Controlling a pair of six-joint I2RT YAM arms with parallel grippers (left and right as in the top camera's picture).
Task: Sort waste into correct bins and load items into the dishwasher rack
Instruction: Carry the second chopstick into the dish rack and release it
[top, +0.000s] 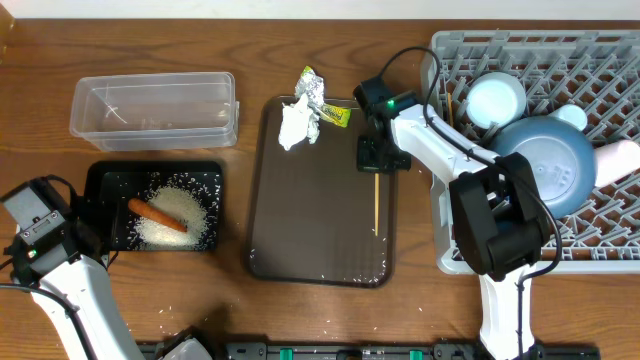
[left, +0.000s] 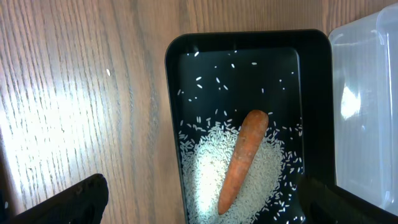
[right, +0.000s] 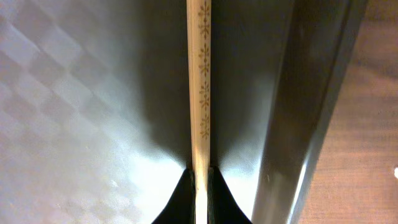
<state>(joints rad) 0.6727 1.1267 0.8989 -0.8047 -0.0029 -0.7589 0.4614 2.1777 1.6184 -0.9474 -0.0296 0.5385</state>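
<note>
Chopstick (right: 200, 93): pinched by right tool (right: 200, 193) on tray (top: 300, 220)
Carrot (left: 242, 158): in black bin (left: 171, 93), tabletop's left edge
Left tool (left: 205, 208): spread, near carrot

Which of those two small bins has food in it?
The black bin, holding rice and a carrot. The clear tub next to it looks empty.

The tray rim (right: 314, 93) hems the chopstick (right: 199, 93); bare tray floor lies opposite.
</note>
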